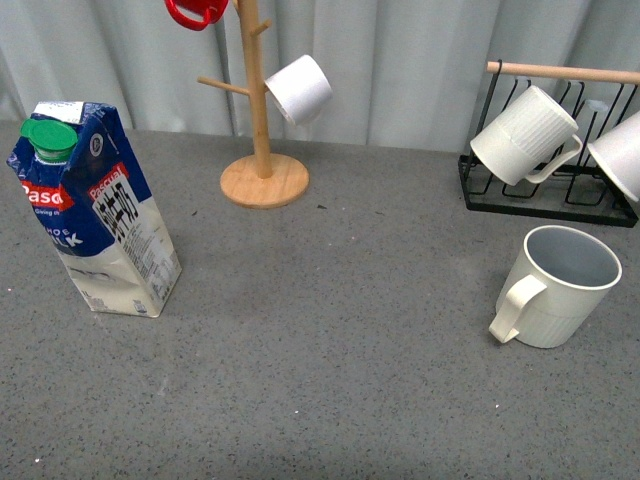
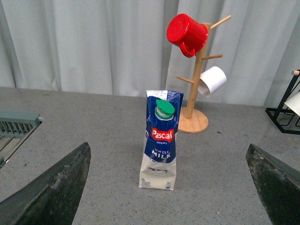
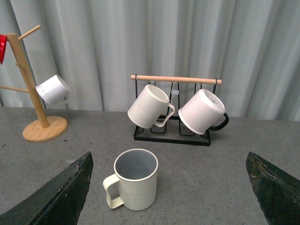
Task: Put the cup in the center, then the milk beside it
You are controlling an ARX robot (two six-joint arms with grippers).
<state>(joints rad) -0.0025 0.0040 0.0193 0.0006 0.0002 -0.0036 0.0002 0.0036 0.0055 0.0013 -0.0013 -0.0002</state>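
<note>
The cup point(image 1: 556, 288), cream-white with a ribbed lower half and grey-blue inside, stands upright on the grey table at the right, handle toward the left front. It also shows in the right wrist view point(image 3: 133, 186), between and ahead of my open right gripper point(image 3: 171, 206). The milk point(image 1: 95, 210), a blue and cream carton with a green cap, stands at the left, upright. In the left wrist view the milk point(image 2: 160, 140) stands ahead of my open left gripper point(image 2: 168, 206). Neither arm shows in the front view.
A wooden mug tree point(image 1: 262, 150) at the back holds a red mug point(image 1: 197, 11) and a smooth white mug point(image 1: 298, 89). A black wire rack point(image 1: 545, 195) at the back right holds a ribbed mug point(image 1: 525, 135) and another white mug point(image 1: 622, 152). A curtain hangs behind.
</note>
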